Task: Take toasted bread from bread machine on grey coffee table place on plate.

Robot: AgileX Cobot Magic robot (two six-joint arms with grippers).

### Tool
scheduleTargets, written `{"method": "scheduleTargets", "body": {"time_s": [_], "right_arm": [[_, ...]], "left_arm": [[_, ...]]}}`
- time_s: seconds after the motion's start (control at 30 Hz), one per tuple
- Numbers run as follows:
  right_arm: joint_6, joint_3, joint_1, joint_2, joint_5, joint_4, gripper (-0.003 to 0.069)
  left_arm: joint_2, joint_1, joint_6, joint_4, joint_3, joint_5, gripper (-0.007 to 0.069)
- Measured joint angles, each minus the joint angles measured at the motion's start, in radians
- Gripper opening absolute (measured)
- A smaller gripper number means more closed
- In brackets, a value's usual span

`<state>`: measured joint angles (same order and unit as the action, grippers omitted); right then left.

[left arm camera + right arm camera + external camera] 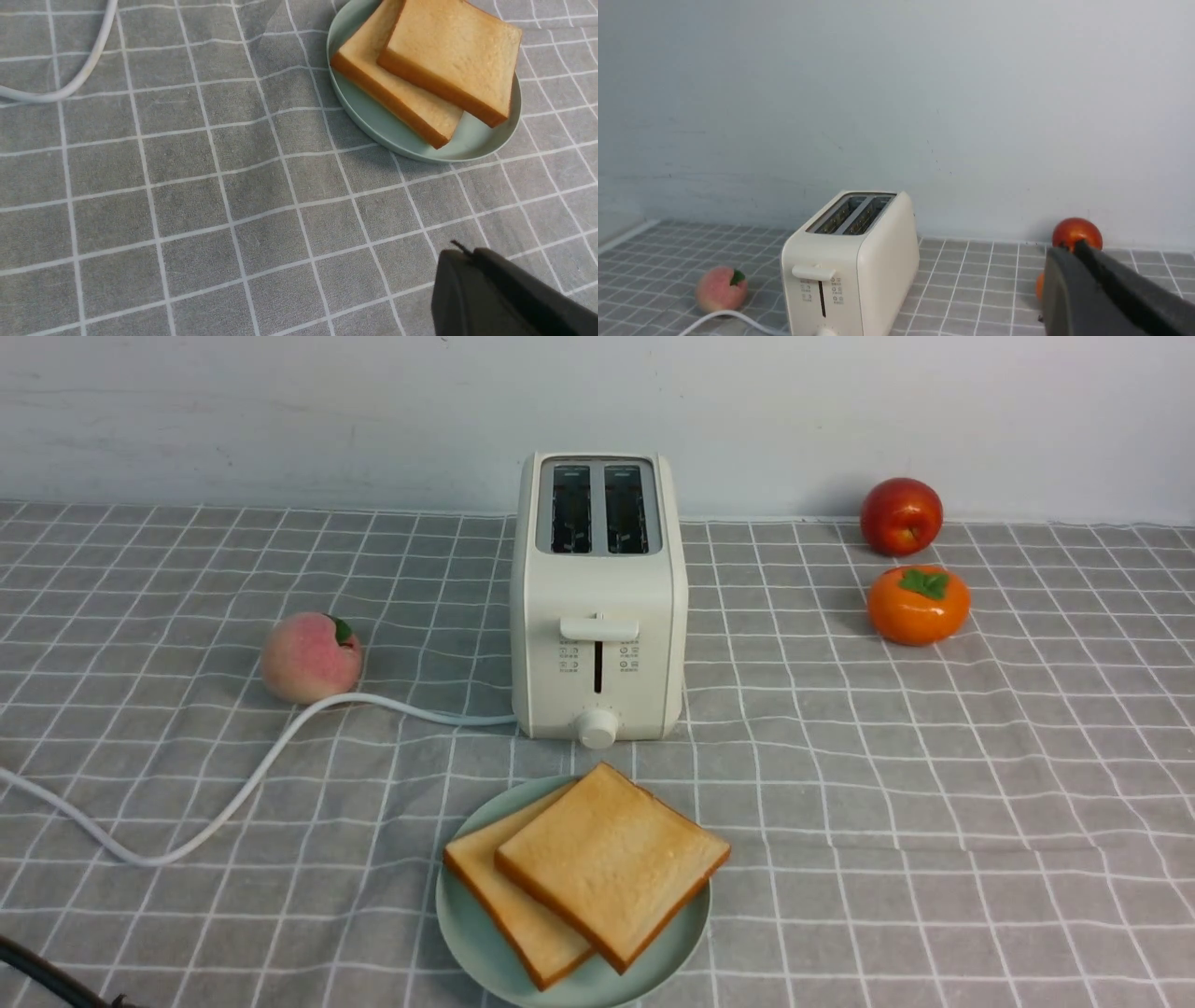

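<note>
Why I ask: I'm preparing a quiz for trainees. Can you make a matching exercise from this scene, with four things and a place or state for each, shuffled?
Things:
1. toasted bread
2. bread machine
3. peach
4. apple

Places or states:
A. slots empty
B. behind the persimmon, near the wall
C. two slices overlapping on the plate
D. to the left of the bread machine

Pairs: 1-C, 2-A, 3-D, 4-B
</note>
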<state>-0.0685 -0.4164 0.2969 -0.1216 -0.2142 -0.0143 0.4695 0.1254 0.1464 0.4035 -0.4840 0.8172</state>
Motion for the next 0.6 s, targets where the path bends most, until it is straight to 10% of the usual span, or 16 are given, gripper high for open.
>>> {"method": "scheduleTargets", "body": {"time_s": [0.6], "right_arm": [[-0.001, 0.15, -0.001, 0.132, 0.062, 0.051, 0.0023]], "left_arm": [[-0.002, 0.0, 0.0, 0.008, 0.003, -0.004, -0.0013]]}}
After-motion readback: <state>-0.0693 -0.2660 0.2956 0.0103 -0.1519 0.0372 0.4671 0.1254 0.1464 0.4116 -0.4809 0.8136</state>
